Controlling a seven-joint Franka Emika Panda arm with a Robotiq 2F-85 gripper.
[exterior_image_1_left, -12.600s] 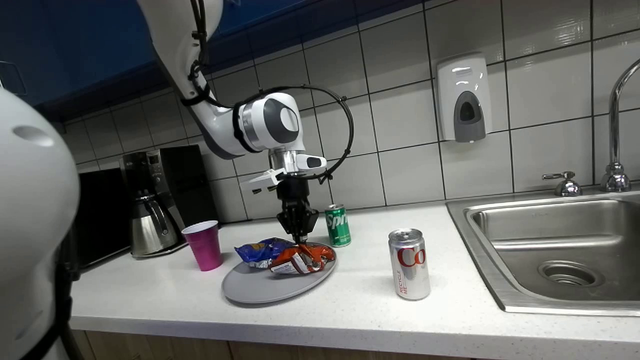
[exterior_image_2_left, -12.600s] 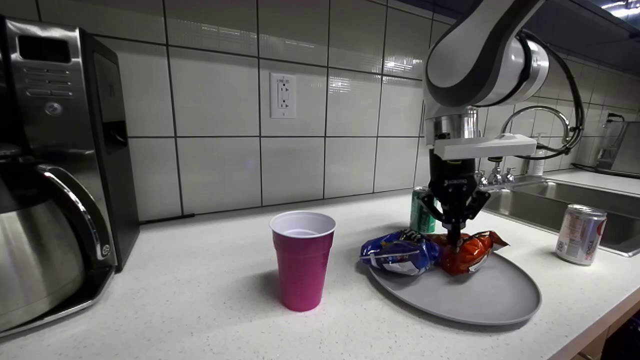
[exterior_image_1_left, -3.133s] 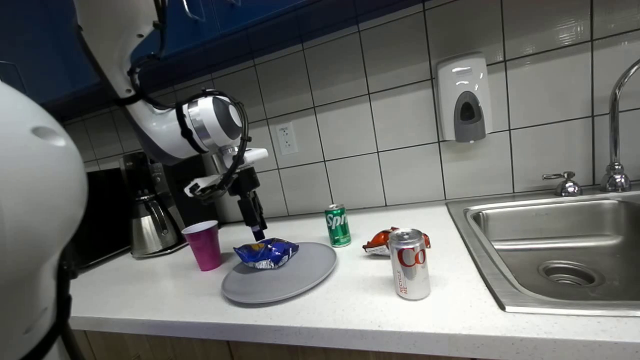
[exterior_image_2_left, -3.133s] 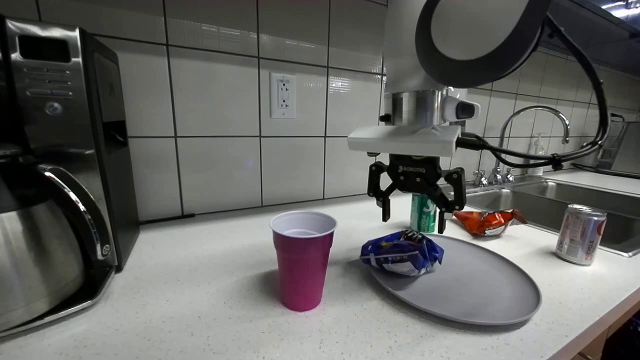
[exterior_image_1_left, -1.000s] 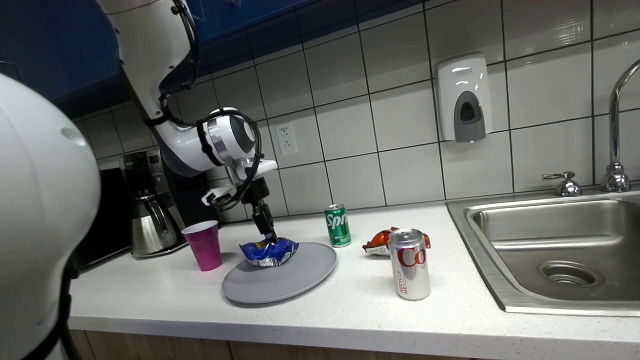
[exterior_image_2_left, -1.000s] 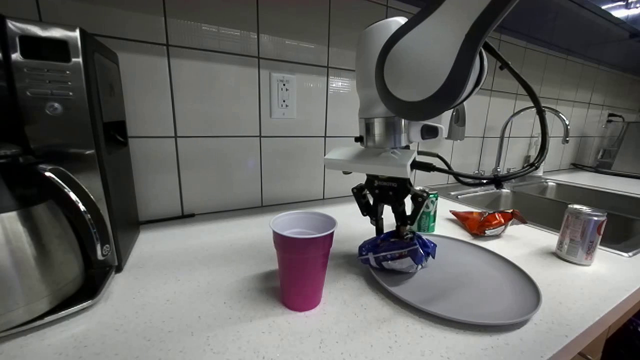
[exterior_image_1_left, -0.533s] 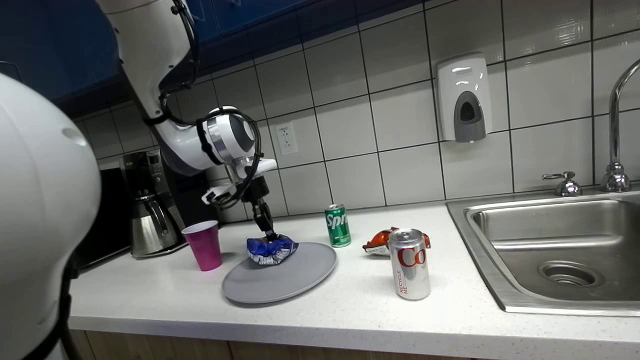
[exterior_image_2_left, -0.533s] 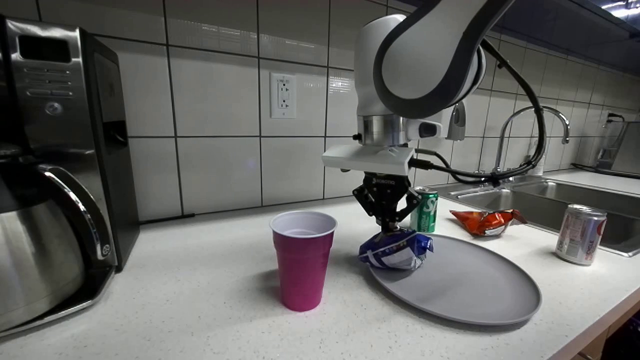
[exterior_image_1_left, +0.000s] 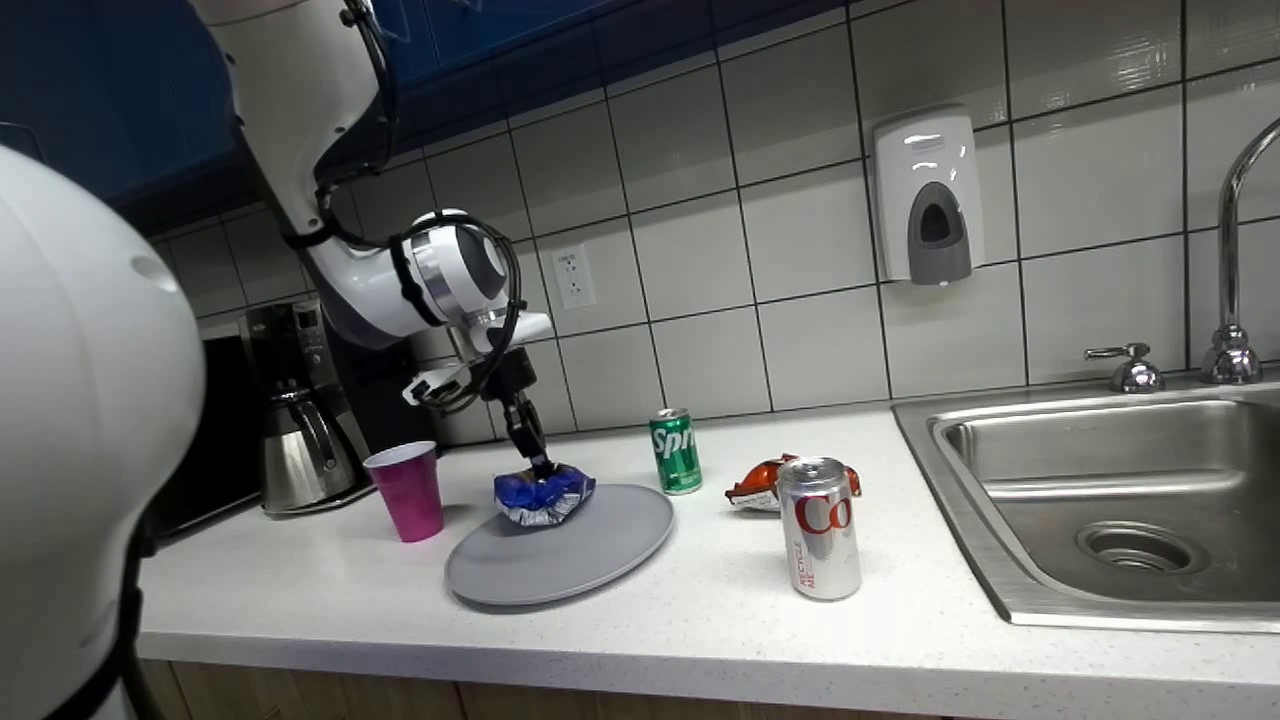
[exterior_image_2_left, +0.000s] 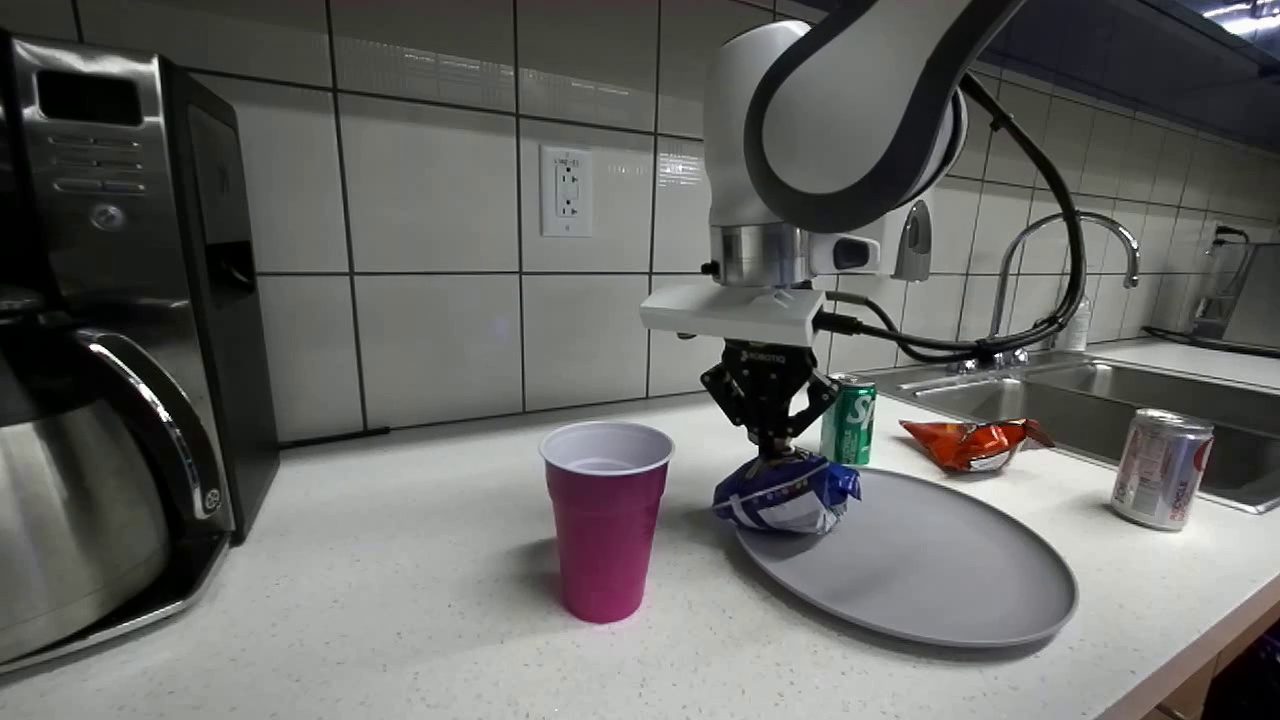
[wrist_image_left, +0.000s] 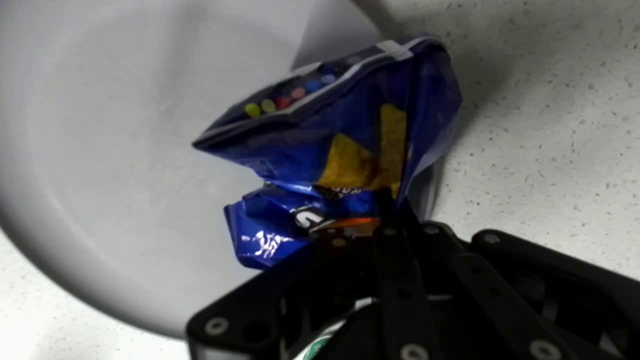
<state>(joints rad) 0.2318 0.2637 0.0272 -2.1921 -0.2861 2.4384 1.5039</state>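
My gripper (exterior_image_2_left: 773, 447) points down at the plate's edge, shut on the top of a crumpled blue chip bag (exterior_image_2_left: 790, 500). In the wrist view the dark fingertips pinch a fold of the blue bag (wrist_image_left: 300, 155), and the bag bulges out around them. The tips themselves are mostly hidden by that fold. Below the bag lies a round grey plate (exterior_image_1_left: 560, 570) on the white counter. Whether the bag's underside still touches the plate I cannot tell. Left of the plate in both exterior views stands a magenta cup (exterior_image_1_left: 405, 495), upright and apart from the gripper.
Behind the plate is a green can (exterior_image_1_left: 676, 455). An orange chip bag (exterior_image_2_left: 970, 445) lies on the counter, partly behind a silver can (exterior_image_1_left: 820, 540) in an exterior view. The steel sink (exterior_image_1_left: 945, 490) is farther right, the coffee maker (exterior_image_2_left: 210, 300) far left.
The jaws have closed on the blue bag, bunching it, and it has risen slightly with the gripper. The plate has shifted a little. Much earlier, the orange bag lay on the plate.
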